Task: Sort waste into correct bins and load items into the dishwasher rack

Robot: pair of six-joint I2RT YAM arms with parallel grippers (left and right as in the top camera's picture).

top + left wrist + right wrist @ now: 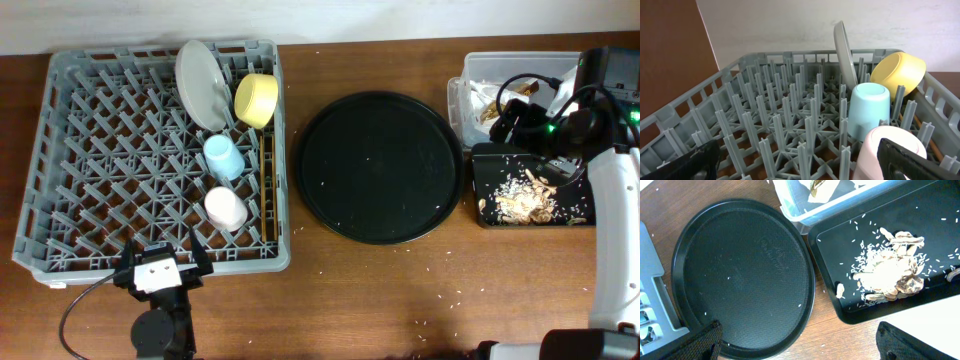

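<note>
The grey dishwasher rack (90,150) holds the white plate (200,85) on edge, the yellow bowl (257,100), the light-blue cup (223,157), the pink cup (226,208) and the chopsticks (262,165). My left gripper (160,268) is open and empty at the rack's near edge (800,165), close to the pink cup (875,150). My right gripper (508,118) is open and empty (805,347), above the edges of the clear tub and the black tray (840,235). Food scraps (890,272) lie in the black tray. White napkins (488,95) lie in the clear tub (475,68).
A large round black tray (378,165) with a few rice grains sits between the rack and the bins. Loose grains are scattered on the wooden table. A black cable (75,310) loops by the left arm's base.
</note>
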